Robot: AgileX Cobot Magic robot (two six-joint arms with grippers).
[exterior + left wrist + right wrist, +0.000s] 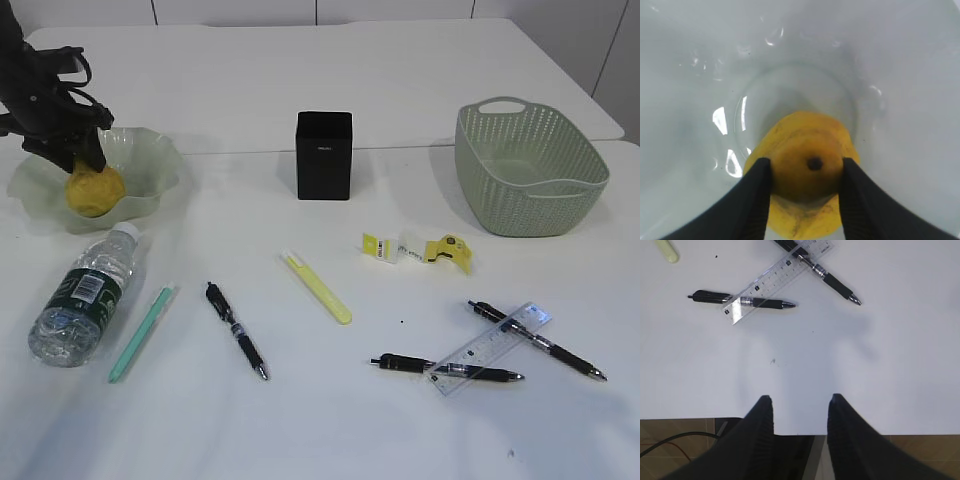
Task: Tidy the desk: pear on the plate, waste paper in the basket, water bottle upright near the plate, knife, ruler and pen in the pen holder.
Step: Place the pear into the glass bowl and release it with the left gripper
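1. The left gripper (805, 172) has its jaws partly closed around the pear (807, 165), one black finger pressed to each flank. The right gripper (800, 405) holds nothing; its jaws stand partly open above the near edge of the table (400, 430).

2. The pear sits low inside the pale-green plate (150, 160) at the far left, over the middle of the dish; whether it already rests on the bottom cannot be told.

3. Just in front of the plate the water bottle (85, 295) lies on its side, its white cap pointing toward the dish. Beside it lie a mint-green pen (140, 333) and a black pen (236, 330).

4. Mid-table a yellow utility knife (318, 287) lies flat, with the black pen holder (324, 155) standing behind it.

5. To the right, scraps of waste paper (418, 248) lie just short of the grey-green basket (530, 170). Nearer the front, the clear ruler (490, 350) lies across two more black pens (450, 368).

6. The step in hand appears to be placing the pear on the plate, the first item on the list. The next move would call for the left jaws to widen and lift straight up, so the fruit settles without rolling. The bottle, paper, knife, ruler and pens all remain untouched.
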